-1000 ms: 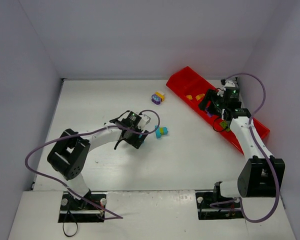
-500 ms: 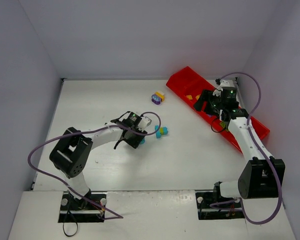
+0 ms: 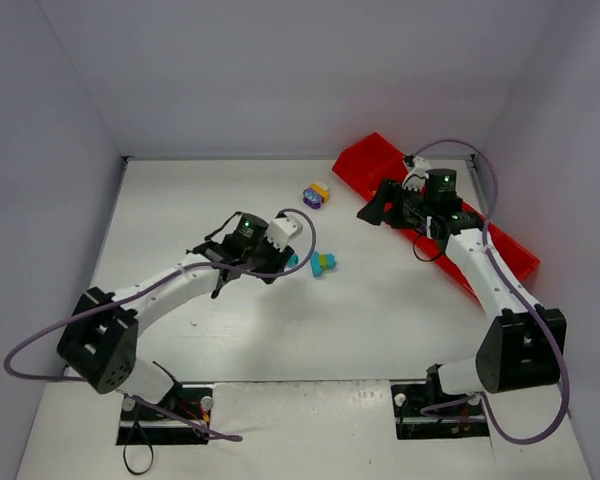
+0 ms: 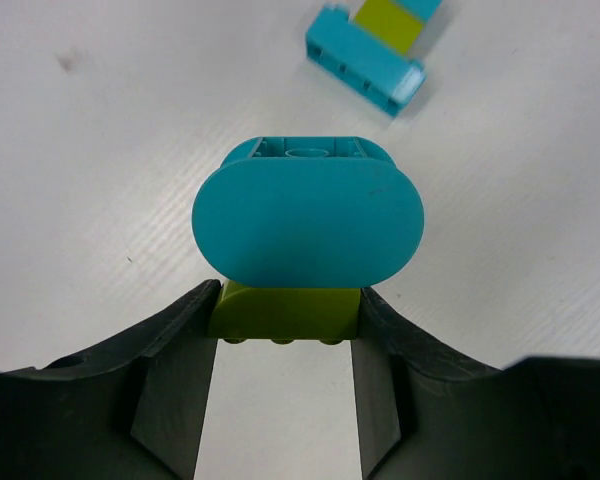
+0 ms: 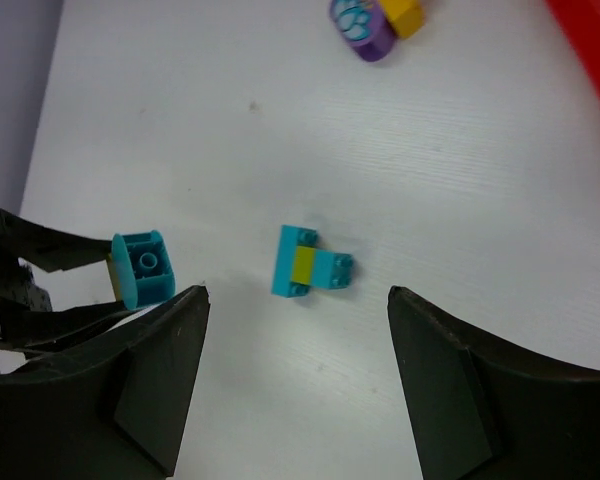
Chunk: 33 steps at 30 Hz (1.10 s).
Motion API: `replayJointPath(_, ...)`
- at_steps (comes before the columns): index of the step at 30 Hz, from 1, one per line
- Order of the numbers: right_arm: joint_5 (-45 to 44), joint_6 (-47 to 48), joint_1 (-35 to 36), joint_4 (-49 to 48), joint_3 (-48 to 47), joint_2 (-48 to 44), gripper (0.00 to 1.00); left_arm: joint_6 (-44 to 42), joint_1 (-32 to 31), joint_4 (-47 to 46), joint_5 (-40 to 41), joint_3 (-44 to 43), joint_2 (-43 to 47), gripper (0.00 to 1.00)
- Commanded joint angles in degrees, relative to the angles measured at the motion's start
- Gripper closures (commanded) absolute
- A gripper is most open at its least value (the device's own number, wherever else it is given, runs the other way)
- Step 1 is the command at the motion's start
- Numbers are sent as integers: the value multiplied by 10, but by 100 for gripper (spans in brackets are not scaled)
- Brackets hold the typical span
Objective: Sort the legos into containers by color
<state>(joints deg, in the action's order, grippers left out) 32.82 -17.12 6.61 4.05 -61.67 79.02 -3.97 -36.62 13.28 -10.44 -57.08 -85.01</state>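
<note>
My left gripper [image 4: 285,330] is shut on a lime green lego [image 4: 285,312] that has a rounded cyan lego [image 4: 308,215] stuck to it. It holds the pair above the table; in the top view the gripper [image 3: 285,260] is left of centre. A joined cyan and lime lego cluster [image 3: 324,264] lies on the table just right of it, and also shows in the left wrist view [image 4: 375,50] and the right wrist view [image 5: 313,262]. My right gripper [image 3: 372,212] is open and empty beside the red tray [image 3: 380,160], its jaws wide in the right wrist view [image 5: 298,292].
A purple and orange-yellow lego cluster [image 3: 316,194] lies on the table left of the tray's far end, and also shows in the right wrist view [image 5: 375,22]. The tray runs diagonally along the right side, partly hidden by the right arm. White walls enclose the table.
My left gripper has risen and shifted towards the back with the lime and cyan pair in it. My right gripper has swung left, from over the tray towards the table.
</note>
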Motion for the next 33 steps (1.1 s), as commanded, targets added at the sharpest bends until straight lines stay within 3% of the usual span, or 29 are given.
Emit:
replayJointPath(1, 94, -25, 44, -28, -49, 15, 31, -49, 2, -85, -47, 7, 77, 62)
replayJointPath(7, 128, -48, 124, -27, -100, 56, 24, -76, -1, -88, -77, 9, 122, 62)
replayJointPath(15, 114, -63, 181, -28, -137, 104, 20, -87, -3, -95, -77, 18, 143, 62)
replayJointPath(30, 109, -70, 236, -27, -145, 149, 20, -89, -5, -123, -50, 29, 147, 62)
replayJointPath(33, 111, -70, 243, -27, -141, 153, 25, -87, -5, -145, -49, 30, 145, 62)
